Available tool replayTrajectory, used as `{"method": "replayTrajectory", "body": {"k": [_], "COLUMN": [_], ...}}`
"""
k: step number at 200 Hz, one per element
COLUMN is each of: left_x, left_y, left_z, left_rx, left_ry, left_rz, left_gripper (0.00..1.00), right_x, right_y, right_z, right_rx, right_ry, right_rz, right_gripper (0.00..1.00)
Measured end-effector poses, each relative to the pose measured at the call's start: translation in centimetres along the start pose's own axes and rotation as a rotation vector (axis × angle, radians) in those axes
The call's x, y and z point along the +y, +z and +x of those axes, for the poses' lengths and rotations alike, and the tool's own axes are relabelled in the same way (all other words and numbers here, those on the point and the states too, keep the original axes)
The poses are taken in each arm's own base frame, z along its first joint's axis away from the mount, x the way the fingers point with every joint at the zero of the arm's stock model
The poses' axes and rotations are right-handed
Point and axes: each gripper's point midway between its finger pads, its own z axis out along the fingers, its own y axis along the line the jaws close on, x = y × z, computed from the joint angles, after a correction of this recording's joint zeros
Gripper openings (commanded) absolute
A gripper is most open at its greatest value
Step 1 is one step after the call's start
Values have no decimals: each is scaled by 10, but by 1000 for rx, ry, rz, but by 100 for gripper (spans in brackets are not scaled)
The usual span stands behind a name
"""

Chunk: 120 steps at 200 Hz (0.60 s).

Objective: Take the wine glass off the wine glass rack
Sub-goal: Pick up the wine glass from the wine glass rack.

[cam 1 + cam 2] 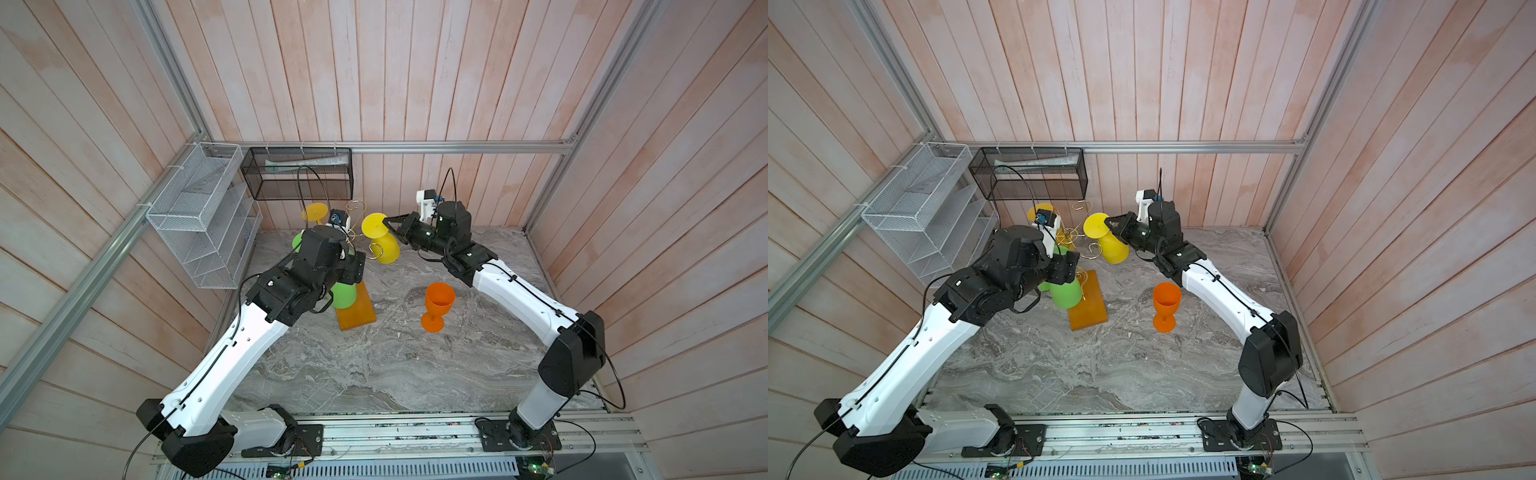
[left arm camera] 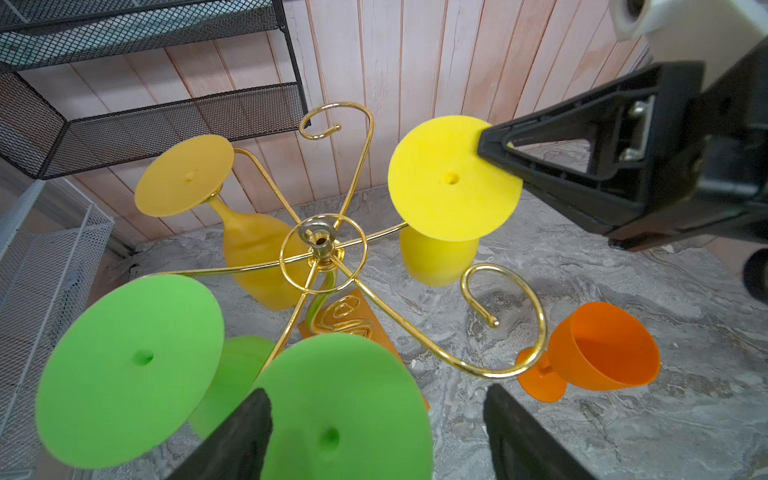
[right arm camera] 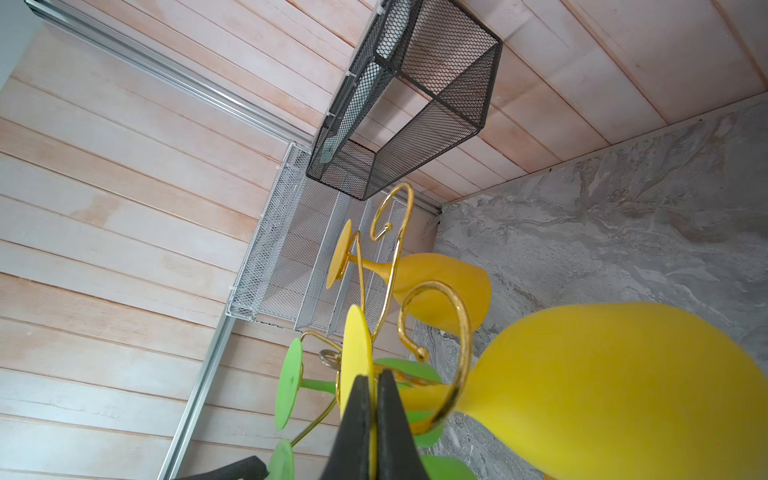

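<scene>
On the thin gold wire wine glass rack point(image 2: 322, 241), at the back of the grey marble tabletop point(image 1: 374, 365): holding the bright yellow plastic wine glass point(image 1: 384, 243) upside down, stem in a curled arm, foot up, bowl tipped out to the side. Pinched at the edge of its flat round foot by the right tool point(image 1: 386, 219), closed tight on that rim.

Looks light and stiff, likely smooth and a bit slippy. Not likely to break like real glass. Best to hold by the thin foot rim or the stem, not the fat bowl. Probably needs sliding out through the open end of the curl. Pulling straight may tug the light rack over.

Nothing in the left tool point(image 2: 376, 390), spread wide, just by the foot of a green plastic wine glass point(image 2: 353, 453). Also hanging on the rack: a second green plastic glass point(image 2: 129, 365) and a dark yellow plastic glass point(image 2: 185, 174). Easy to bump. Standing well apart on the tabletop: an orange plastic wine glass point(image 1: 438, 305). Up on the wall behind: a black mesh basket point(image 1: 297, 172) and on the left wall a white wire shelf point(image 1: 199, 216), both out of the way.
</scene>
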Motion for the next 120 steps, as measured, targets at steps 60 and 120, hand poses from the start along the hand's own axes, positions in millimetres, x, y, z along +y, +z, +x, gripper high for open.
{"method": "replayTrajectory", "body": {"k": [60, 120], "left_x": [0, 0], "left_y": [0, 0], "left_z": [2, 2], "left_rx": [3, 3], "left_ry": [2, 1], "left_rz": [-1, 0], "left_gripper": [82, 82], "right_x": [18, 14], "right_y": [13, 32], "right_z": [-14, -24], "right_rx": [-21, -37], "right_ry": [-17, -19], "right_rz": [-41, -41], "right_gripper": [0, 0]}}
